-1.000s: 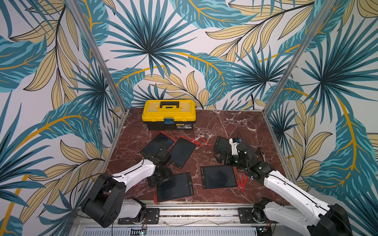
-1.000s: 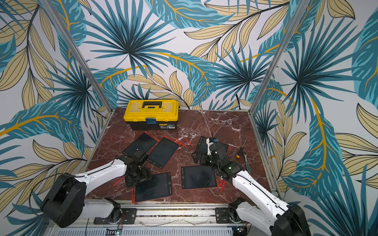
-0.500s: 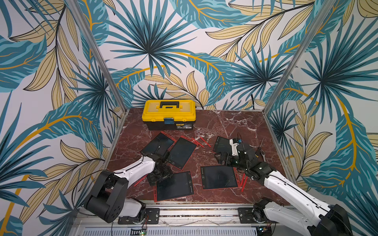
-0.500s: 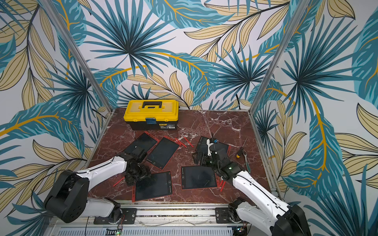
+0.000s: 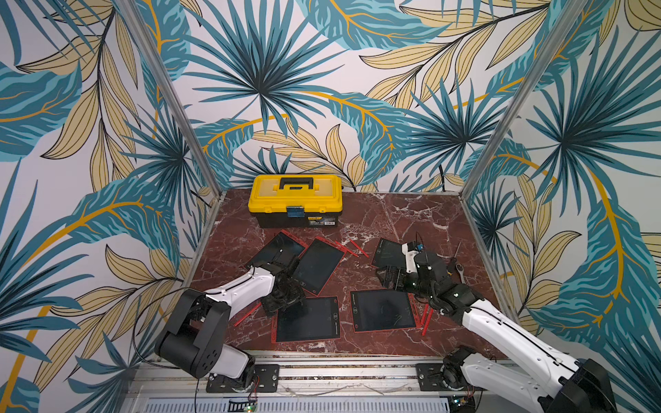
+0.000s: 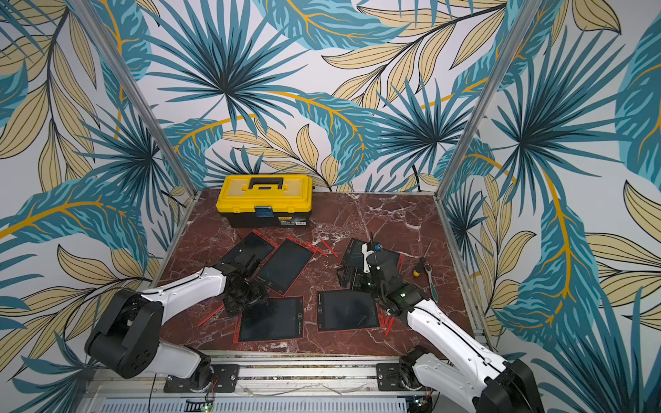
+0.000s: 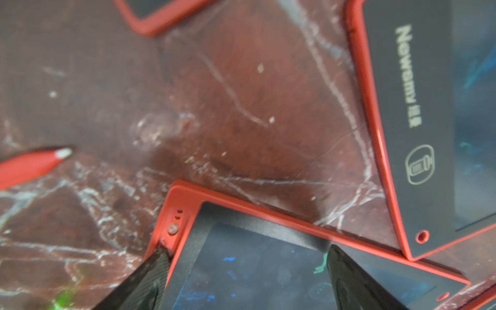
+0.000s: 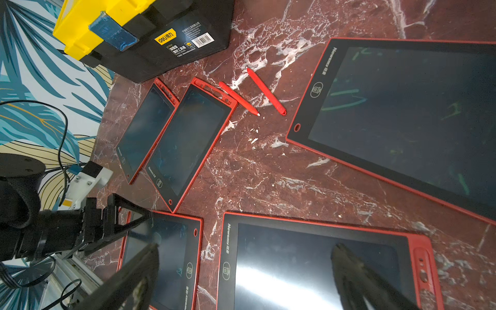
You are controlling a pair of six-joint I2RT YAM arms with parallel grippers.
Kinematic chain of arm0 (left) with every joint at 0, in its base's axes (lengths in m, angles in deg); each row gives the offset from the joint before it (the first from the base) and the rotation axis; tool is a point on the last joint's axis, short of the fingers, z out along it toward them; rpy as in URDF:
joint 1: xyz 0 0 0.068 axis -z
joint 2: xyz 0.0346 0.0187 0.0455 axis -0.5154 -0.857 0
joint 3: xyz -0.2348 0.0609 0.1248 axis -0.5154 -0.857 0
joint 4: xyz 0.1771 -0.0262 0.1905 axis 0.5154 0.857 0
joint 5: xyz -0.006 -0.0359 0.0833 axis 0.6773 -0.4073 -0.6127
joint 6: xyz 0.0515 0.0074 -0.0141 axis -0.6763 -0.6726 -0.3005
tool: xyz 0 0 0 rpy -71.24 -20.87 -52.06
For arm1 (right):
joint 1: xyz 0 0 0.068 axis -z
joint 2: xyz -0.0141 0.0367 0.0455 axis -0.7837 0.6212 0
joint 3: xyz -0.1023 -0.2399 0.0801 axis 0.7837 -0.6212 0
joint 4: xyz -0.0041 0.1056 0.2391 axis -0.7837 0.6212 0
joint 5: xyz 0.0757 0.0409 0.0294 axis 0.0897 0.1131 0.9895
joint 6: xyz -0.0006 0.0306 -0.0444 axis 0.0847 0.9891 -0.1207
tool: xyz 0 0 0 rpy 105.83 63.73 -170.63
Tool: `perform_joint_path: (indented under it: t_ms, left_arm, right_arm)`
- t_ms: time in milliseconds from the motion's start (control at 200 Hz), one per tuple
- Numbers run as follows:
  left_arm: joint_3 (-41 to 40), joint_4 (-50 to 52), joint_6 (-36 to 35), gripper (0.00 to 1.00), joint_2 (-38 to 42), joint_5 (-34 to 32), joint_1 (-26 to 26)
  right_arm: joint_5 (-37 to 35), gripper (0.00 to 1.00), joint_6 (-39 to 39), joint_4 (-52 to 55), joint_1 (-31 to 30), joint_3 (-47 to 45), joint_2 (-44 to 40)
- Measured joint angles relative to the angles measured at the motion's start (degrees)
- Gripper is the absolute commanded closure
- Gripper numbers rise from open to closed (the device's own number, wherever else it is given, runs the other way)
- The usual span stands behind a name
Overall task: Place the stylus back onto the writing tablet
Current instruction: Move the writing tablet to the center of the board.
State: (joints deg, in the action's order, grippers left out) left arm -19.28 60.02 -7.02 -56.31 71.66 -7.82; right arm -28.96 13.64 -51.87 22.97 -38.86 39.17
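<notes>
Several red-framed writing tablets lie on the marble floor. My left gripper (image 5: 286,304) (image 7: 245,249) hangs open over the back left corner of the front left tablet (image 5: 307,321) (image 7: 255,271), holding nothing. A red stylus (image 5: 246,314) (image 7: 32,163) lies on the marble just left of that tablet, outside the jaws. My right gripper (image 5: 390,279) (image 8: 245,247) is open and empty above the front right tablet (image 5: 382,311) (image 8: 308,268). Two more styluses (image 8: 239,98) lie between the back tablets, and others (image 5: 425,318) lie beside the front right tablet.
A yellow toolbox (image 5: 296,200) stands at the back. Two tablets (image 5: 318,266) overlap behind my left gripper, and another tablet (image 5: 388,250) lies behind my right one. A screwdriver and a ratchet (image 6: 420,266) lie near the right wall.
My left arm has shifted slightly, with its gripper edging over the front left tablet's corner. The right arm has not moved.
</notes>
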Motion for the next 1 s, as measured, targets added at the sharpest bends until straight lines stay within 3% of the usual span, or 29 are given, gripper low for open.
perform_joint_path:
  t_ms: [165, 310, 541, 746, 996]
  left_arm:
    - [0.83, -2.14, -0.07, 0.08, -0.55, 0.20, -0.02]
    - [0.81, -4.09, -1.66, 0.00, 0.70, 0.72, -0.02]
    - [4.26, -2.19, -10.27, 0.01, 7.82, 0.46, -0.07]
    - [9.22, -3.87, -21.09, 0.00, 11.21, 6.56, 1.20]
    - [10.95, -13.29, -31.21, 0.00, 9.70, 20.76, 5.57]
  right_arm:
    - [-1.81, 0.01, 0.24, 1.99, 0.02, -0.02, -0.17]
    - [-5.05, 0.02, 1.11, 6.12, 0.00, 0.02, -1.68]
    - [-10.93, 0.12, 4.09, 15.19, 0.02, 0.87, -4.96]
    - [-16.44, 0.25, 7.74, 23.71, 0.02, 1.25, -7.63]
    - [-20.28, 0.39, 10.19, 31.32, 3.15, 1.68, -7.87]
